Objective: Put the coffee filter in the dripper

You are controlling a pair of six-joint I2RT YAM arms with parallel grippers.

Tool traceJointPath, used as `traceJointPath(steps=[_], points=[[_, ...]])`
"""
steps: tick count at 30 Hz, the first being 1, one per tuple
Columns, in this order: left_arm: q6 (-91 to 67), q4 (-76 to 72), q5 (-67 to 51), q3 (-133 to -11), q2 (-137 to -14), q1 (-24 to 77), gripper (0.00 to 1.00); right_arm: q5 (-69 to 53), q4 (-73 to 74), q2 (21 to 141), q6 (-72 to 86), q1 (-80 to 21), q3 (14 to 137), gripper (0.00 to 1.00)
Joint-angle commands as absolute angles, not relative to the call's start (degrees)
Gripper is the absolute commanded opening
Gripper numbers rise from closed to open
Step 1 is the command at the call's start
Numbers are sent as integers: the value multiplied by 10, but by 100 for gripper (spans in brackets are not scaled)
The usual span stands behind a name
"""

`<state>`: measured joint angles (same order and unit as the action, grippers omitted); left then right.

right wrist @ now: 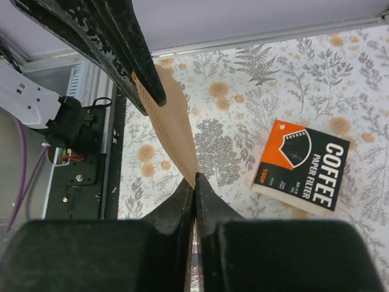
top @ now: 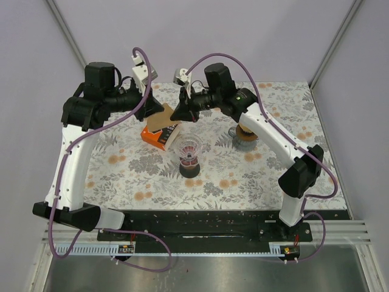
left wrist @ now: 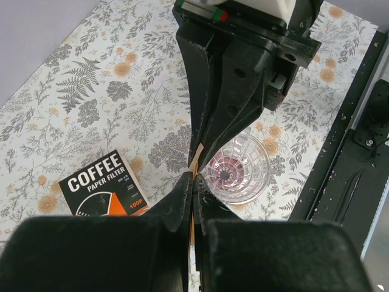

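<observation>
Pinching the coffee filter, left fingers and right fingers are closed — dripper shows at left wrist, not right.

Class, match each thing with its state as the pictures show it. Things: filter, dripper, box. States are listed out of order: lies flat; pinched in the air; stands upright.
Things:
1. filter
2. dripper
3. box

States:
A. orange and black, lies flat on the table
B. brown, pinched in the air by the left gripper and the right gripper
C. clear, stands upright on the table

Pairs: 1-B; 2-C; 3-A
</observation>
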<state>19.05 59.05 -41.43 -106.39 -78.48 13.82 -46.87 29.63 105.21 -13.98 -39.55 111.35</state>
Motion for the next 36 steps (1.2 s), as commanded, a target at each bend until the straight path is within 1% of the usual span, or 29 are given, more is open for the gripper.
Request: traceJointPath(steps=[1,2,3,4,5,6,7,9,10,12,13,18,25,28,33,36], points=[[219,599,-444,-1081,-768,139,0,-502,282,1026,-165,-398,1099,0],[230,610,-443,-1085,-771,140,8,-503,288,1017,-177,-399,1087,0],[242,620,-443,-1092,-770,138,27,-504,294,1007,-189,-398,1072,0],[255,633,-443,-1099,-769,136,50,-504,299,999,-202,-398,1064,0],[268,645,-442,-1106,-767,129,62,-504,306,986,-213,-398,1053,0],[279,653,-444,-1114,-765,121,69,-505,314,975,-225,-398,1044,0],[293,662,-447,-1120,-761,108,73,-506,322,966,-235,-398,1038,0],[319,670,-451,-1122,-755,84,75,-510,339,949,-253,-397,1028,0],[333,678,-454,-1121,-754,75,73,-512,347,941,-260,-398,1026,0],[369,704,-467,-1117,-751,71,67,-515,360,933,-267,-398,1023,0],[382,714,-481,-1109,-751,71,66,-519,365,931,-270,-398,1024,0],[424,731,-520,-1059,-744,73,69,-534,379,917,-273,-397,1023,0],[430,731,-553,-1049,-740,82,67,-546,379,901,-278,-398,1017,0],[419,721,-551,-1046,-742,83,65,-550,378,898,-277,-398,1015,0],[403,701,-540,-1035,-744,90,64,-553,379,897,-276,-398,1014,0],[399,693,-528,-1028,-746,97,62,-555,379,897,-277,-397,1016,0]])
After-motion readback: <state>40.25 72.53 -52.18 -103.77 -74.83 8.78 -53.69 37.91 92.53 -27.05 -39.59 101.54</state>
